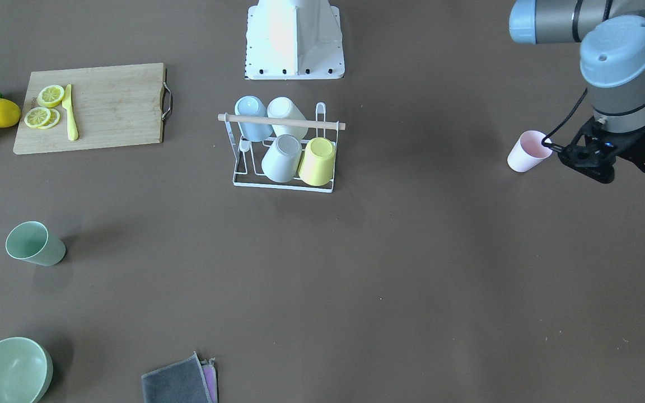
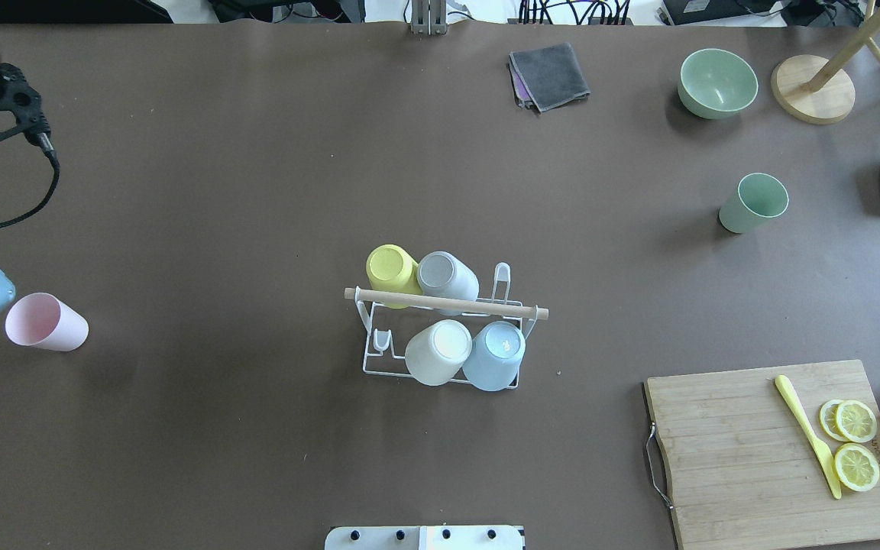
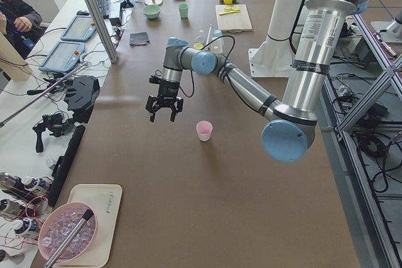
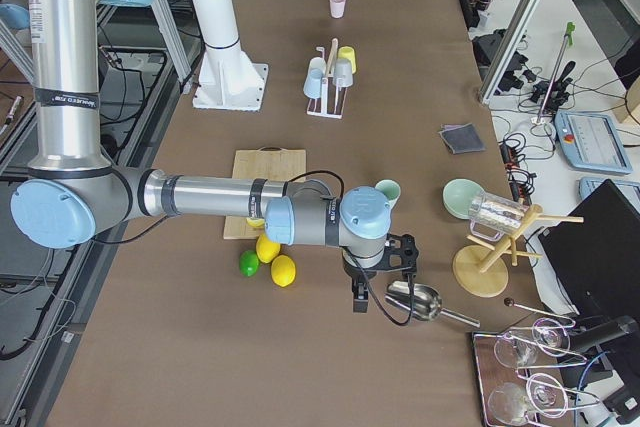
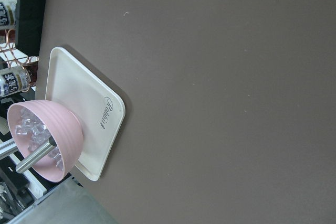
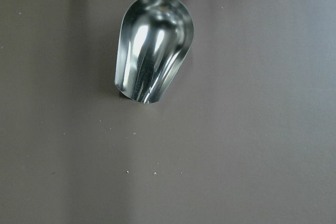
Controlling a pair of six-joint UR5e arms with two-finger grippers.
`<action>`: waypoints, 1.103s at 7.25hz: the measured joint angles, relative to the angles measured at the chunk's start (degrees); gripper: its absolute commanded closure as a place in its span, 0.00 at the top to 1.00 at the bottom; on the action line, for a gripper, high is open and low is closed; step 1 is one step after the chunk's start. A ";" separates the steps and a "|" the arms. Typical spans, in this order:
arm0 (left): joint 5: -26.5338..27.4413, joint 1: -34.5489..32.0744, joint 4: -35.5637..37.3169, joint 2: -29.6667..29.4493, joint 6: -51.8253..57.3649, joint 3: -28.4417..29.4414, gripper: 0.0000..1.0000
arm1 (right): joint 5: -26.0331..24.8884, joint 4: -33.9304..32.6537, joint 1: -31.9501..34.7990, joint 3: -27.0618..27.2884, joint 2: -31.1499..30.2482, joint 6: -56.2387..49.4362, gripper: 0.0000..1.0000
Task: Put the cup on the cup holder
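The pink cup (image 1: 527,152) stood upright, mouth up, on the bench (image 1: 412,252) toward the robot's left end, well apart from the cup holder (image 1: 283,121) at the middle. The holder carried four upturned cups on its prongs: blue (image 1: 252,117), white (image 1: 287,115), grey (image 1: 282,158) and yellow (image 1: 318,161). One prong at each end was bare. The left pincer (image 3: 164,111) hung above the bench near the pink cup without touching it, its fingers apart and holding nothing. A green cup (image 1: 34,243) stood upright toward the right end, apart from the holder. The right pincer (image 4: 382,282) hovered well above a metal scoop (image 6: 152,56) lying on the bench. Its fingers were apart.
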 measured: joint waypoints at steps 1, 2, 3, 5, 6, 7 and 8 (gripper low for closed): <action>0.92 2.94 5.64 -2.90 0.90 0.06 0.98 | 0.04 -0.01 -0.35 0.20 0.61 0.02 1.00; 1.39 6.67 10.44 -4.69 1.22 0.31 0.98 | 0.10 -0.01 -0.94 0.34 1.58 0.06 1.00; 1.66 10.78 14.51 -5.48 1.34 0.59 0.98 | 0.09 -0.05 -2.22 0.93 3.07 0.20 1.00; 1.82 17.52 18.81 -5.87 1.42 1.77 0.98 | 0.20 -0.05 -4.57 2.28 5.07 0.57 1.00; 1.83 20.18 20.17 -6.01 1.43 3.23 0.98 | 0.25 -0.04 -5.50 2.57 5.95 0.65 1.00; 1.83 22.40 20.96 -6.13 1.44 5.41 0.98 | 0.27 -0.07 -6.45 3.01 6.92 0.68 1.00; 1.84 23.88 21.26 -6.21 1.44 7.50 0.98 | 0.07 -0.09 -7.47 4.08 7.41 0.66 1.00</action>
